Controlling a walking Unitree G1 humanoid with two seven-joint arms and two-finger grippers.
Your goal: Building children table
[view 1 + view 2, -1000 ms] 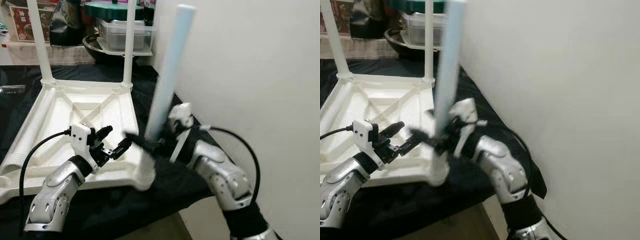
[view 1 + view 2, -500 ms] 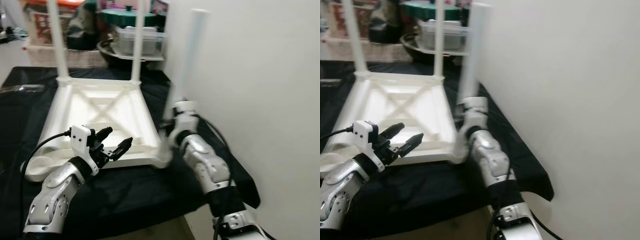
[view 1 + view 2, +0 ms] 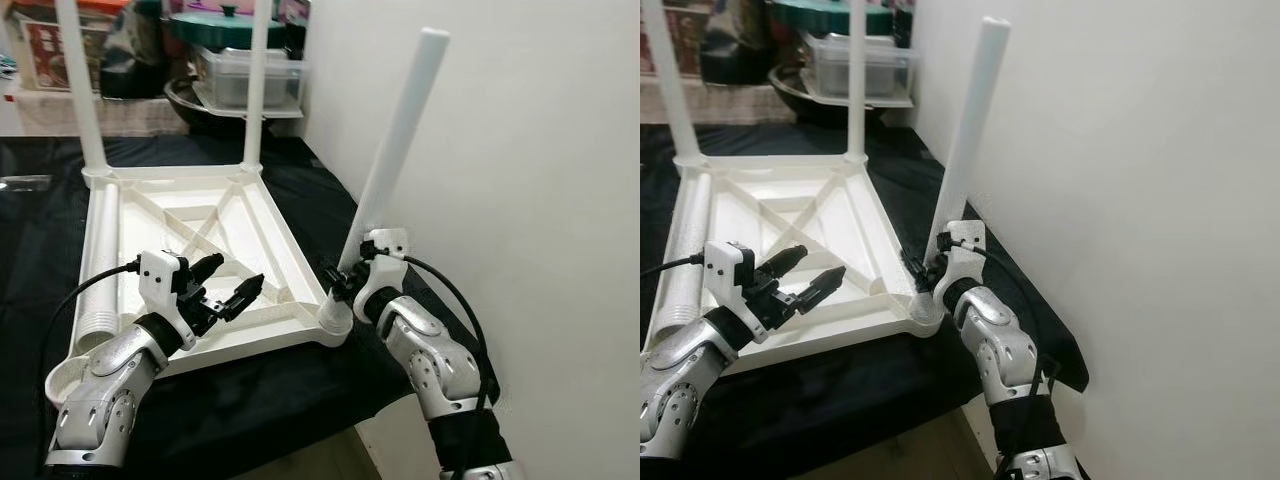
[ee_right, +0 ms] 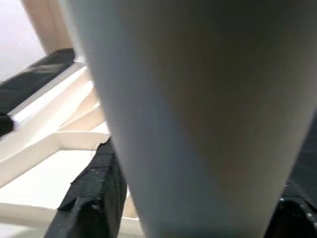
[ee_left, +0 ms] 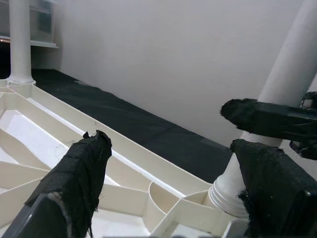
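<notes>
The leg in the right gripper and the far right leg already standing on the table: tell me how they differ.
The held leg leans toward the wall; the far right leg stands straight up. The held leg sits at the near corner socket with the right gripper shut on its base; the far leg is free of any gripper, at the far corner of the upturned tabletop. Both are plain white round tubes.
</notes>
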